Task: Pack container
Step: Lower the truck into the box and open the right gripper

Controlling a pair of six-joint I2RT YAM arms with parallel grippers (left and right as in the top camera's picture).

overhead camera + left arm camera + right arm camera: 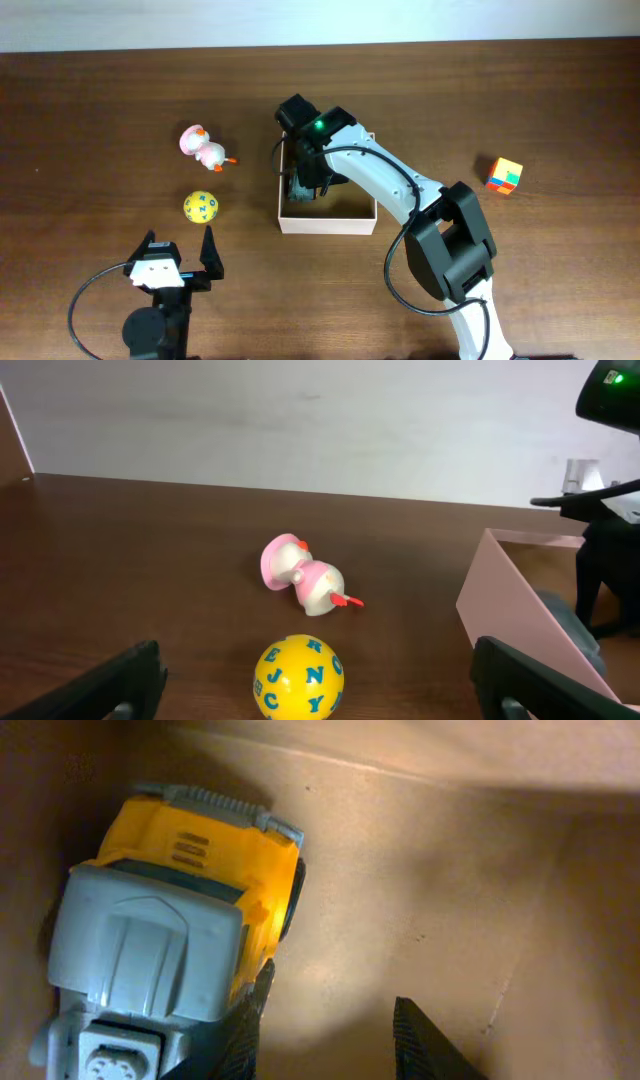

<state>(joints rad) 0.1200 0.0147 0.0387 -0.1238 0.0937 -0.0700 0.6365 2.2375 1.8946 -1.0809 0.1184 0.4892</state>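
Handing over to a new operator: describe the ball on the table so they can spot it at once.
Start at the container, the white-walled box mid-table. To its left, just in front of the open left hand, lies the ball. It is round and yellow with blue letters, unlike the pink-and-white toy beyond it.

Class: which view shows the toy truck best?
The right wrist view: the yellow and grey toy truck fills its left side, close up. Overhead, the right arm hides nearly all of it; the left wrist view shows only a grey bit past the container wall.
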